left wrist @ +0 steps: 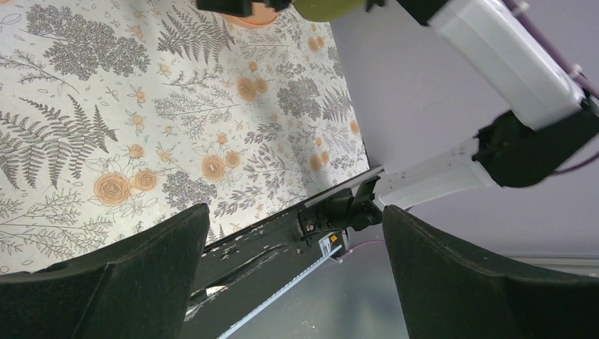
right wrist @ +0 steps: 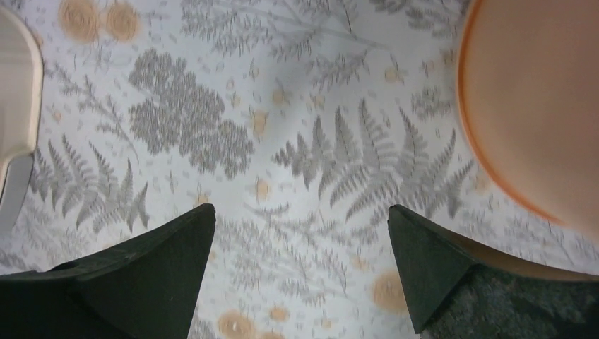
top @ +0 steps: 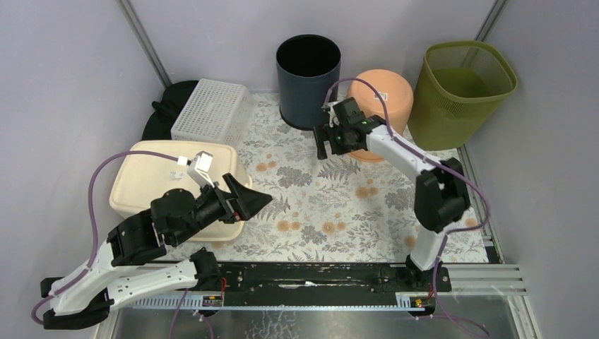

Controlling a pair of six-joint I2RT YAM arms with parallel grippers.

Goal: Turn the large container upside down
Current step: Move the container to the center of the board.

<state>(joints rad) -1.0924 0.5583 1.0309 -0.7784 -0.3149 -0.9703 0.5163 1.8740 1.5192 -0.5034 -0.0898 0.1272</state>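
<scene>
Along the near edge of the table runs a black metal rail (top: 318,275) to which both arm bases are bolted. From its left end the left arm reaches up and across the near right corner of the large cream rectangular plastic container (top: 152,180). This container sits on the left side of the floral-printed tablecloth (top: 332,198), with a broad closed face turned up and its rim down against the cloth. The left gripper (top: 256,199) (left wrist: 295,212) juts out past the container's right edge, pointing to the right. Its jaws are spread wide and released, and between them the wrist view shows only the cloth and the rail. Whether the arm touches the container cannot be told.

Further back, right of centre, the right gripper (top: 326,147) (right wrist: 301,212) points down at the cloth. It is likewise released and wide apart, with nothing but fern pattern between its fingers. Just to its right stands a round peach-orange plastic bucket (top: 385,88) (right wrist: 537,106), flat closed end up. In the right wrist view an edge of the cream container (right wrist: 18,106) shows at far left, well apart from the fingers.

Along the back, from left to right, are a white perforated plastic basket (top: 212,109) just behind the cream container, a dark blue-grey round bin (top: 307,78) standing open end up, and an olive-green mesh-sided bin (top: 463,92) in the far right corner
</scene>
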